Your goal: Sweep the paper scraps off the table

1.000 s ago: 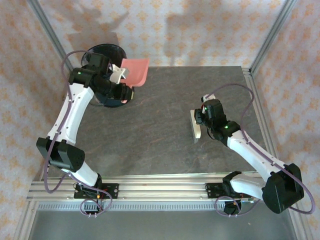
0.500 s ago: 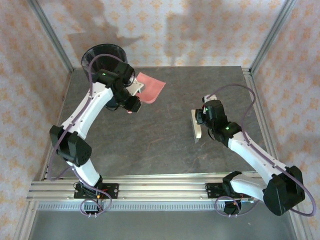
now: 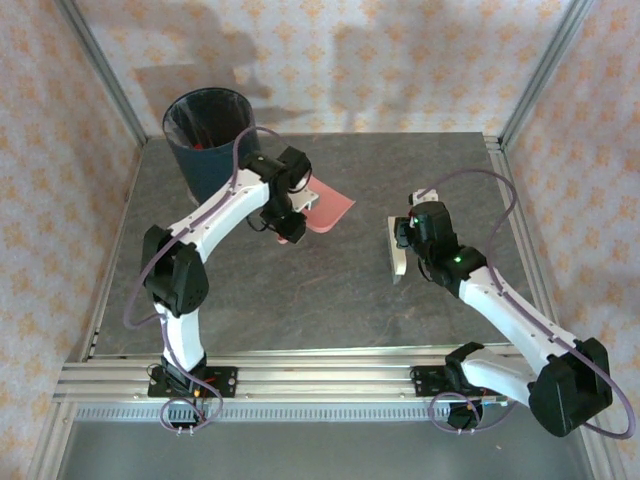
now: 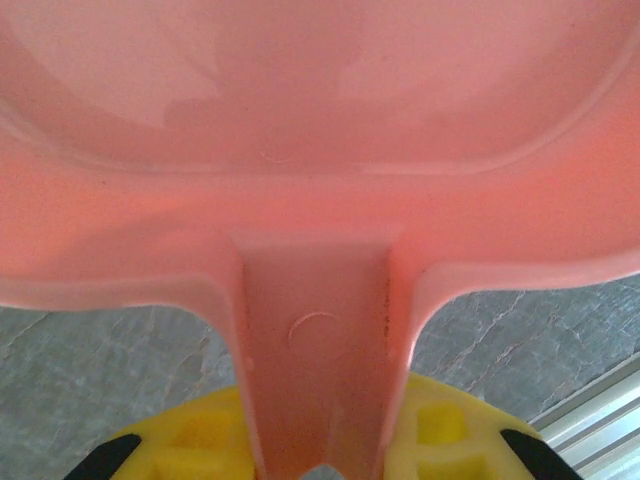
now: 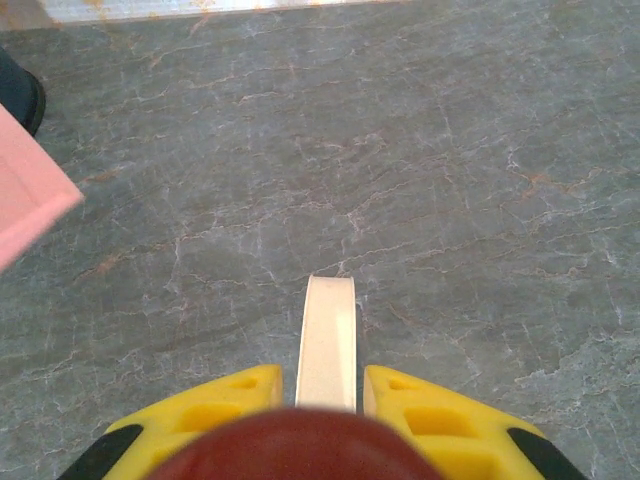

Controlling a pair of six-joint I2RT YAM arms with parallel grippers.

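Clamping the handle of the pink dustpan (image 4: 320,100), the left gripper (image 4: 320,445) sits right of the dark bin (image 3: 212,170); reddish specks (image 3: 200,146) inside are indistinct, and the right gripper (image 5: 326,385) pinches a cream blade (image 5: 328,330).

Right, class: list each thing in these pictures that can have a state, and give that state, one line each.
dustpan, held by its handle over the table; pan bare in the left wrist view.
pale flat tool, gripped, pointing towards the table; contact unclear.
bin, upright, open at the top, by the table's far left corner.
left gripper, shut on the dustpan.
right gripper, shut on the pale flat tool.
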